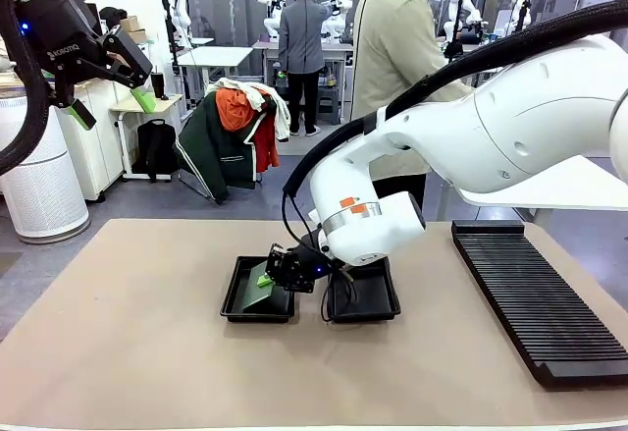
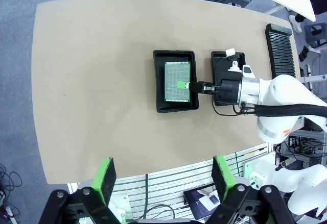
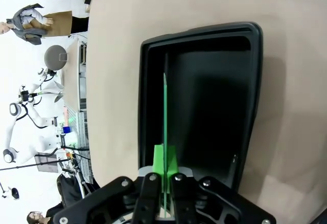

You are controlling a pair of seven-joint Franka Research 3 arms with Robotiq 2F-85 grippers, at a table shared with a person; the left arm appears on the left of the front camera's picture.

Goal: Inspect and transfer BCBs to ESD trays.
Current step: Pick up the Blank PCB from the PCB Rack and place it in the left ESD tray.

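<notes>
A green dotted BCB [image 2: 177,78] is pinched by its edge in my right gripper [image 1: 266,277], which is shut on it. The board hangs tilted inside the left ESD tray [image 1: 233,300]; whether it touches the floor I cannot tell. In the right wrist view the BCB [image 3: 165,113] shows edge-on between the green fingertips [image 3: 159,158], with the black tray [image 3: 199,34] behind it. The second ESD tray [image 1: 379,298] lies just right of the first, under my right wrist. My left gripper [image 1: 112,107] is raised high at the far left, open and holding nothing.
A long black ribbed rack [image 1: 538,298] lies along the table's right side. A person in a beige shirt [image 1: 397,48] stands at the far edge behind the right arm. Bare tan table [image 1: 128,323] stretches left of and in front of the trays.
</notes>
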